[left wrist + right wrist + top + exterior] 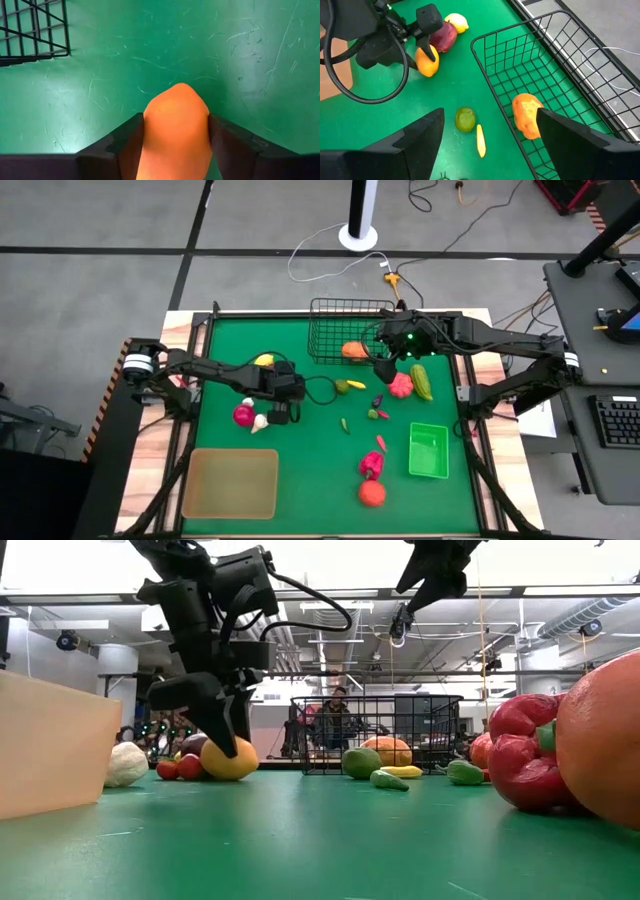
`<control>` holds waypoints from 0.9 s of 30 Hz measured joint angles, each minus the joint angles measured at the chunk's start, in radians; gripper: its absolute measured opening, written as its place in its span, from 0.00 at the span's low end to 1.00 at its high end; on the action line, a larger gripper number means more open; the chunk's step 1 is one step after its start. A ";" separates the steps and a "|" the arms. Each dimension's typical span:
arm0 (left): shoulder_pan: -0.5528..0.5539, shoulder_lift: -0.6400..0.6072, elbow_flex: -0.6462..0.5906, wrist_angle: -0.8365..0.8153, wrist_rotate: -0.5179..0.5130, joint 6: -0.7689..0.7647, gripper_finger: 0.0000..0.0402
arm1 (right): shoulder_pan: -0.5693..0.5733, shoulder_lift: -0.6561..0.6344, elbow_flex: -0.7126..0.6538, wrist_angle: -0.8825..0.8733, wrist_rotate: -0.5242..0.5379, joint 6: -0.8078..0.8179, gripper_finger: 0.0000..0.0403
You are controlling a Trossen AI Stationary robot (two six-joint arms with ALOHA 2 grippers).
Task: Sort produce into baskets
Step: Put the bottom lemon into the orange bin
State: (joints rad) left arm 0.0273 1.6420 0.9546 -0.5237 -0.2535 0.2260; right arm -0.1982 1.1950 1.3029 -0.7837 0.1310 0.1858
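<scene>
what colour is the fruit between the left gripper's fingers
Orange: the smooth rounded toy fruit sits between the left gripper fingers, seen best in the left wrist view.

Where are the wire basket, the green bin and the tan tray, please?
wire basket (330, 330), high view, mesh floor.
green bin (430, 451), high view, bin floor.
tan tray (231, 482), high view, bare floor.

A smooth orange fruit (176, 131) sits pinched between the left arm's fingers (127, 145), low over the green worktop (320, 480). A lumpy orange piece (527, 115) lies inside the black wire basket (335, 330). Just outside it lie a green lime (465, 119) and a thin yellow piece (480, 141). The tan tray (231, 483) and green bin (428, 451) sit nearer the front edge.
</scene>
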 joint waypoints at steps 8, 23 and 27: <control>-0.001 -0.008 0.029 0.004 0.103 -0.036 0.42 | 0.000 0.000 0.000 0.000 0.000 -0.001 0.76; -0.028 -0.052 0.071 0.123 0.274 -0.002 0.42 | 0.000 0.000 0.000 -0.001 0.000 -0.003 0.77; -0.048 -0.069 0.070 0.132 0.274 -0.002 0.41 | 0.000 0.000 0.000 -0.003 0.000 -0.003 0.77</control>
State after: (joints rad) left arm -0.0211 1.5734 1.0245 -0.3917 0.0202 0.2236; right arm -0.1982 1.1950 1.3029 -0.7864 0.1307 0.1833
